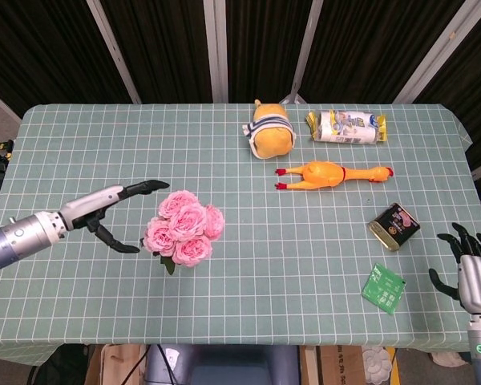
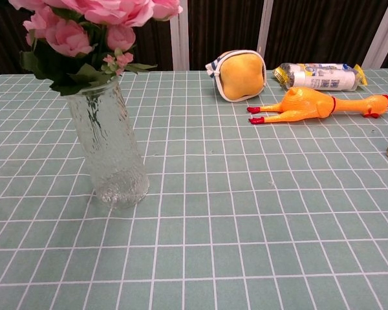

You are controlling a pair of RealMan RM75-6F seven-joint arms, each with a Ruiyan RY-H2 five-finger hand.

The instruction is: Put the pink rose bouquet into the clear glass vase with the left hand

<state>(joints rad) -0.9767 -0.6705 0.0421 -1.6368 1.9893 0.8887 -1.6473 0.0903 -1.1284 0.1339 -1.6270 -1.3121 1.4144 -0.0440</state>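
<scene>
Judging from how things lie now, the placing step looks done: the bouquet (image 2: 90,29) sits in the vase (image 2: 110,152), stems down inside the ribbed glass, blooms and leaves resting on the rim. The vase stands upright near the front left of the table (image 2: 258,213).

The left hand (image 1: 116,212) is empty, just beside the flowers and apart from them, fingers spread with the thumb below. What is left, I would say, is only to draw that arm clear to the left without brushing the blooms, since the top-heavy vase could tip.

The right hand (image 1: 467,266) hangs off the table's near right corner, fingers apart and holding nothing.

The 2 views split the evidence. The chest view shows the glass, the stems within and the vase's footing, but neither hand. The head view shows both hands and the gap between left hand and bouquet (image 1: 184,228), yet the blooms hide the vase almost wholly.

From front to back on the right lie a green packet (image 1: 384,287) and a tin (image 1: 394,225), then the rubber chicken (image 2: 317,104), and farthest a yellow plush (image 2: 240,75) and a wrapped pack (image 2: 317,76).
</scene>
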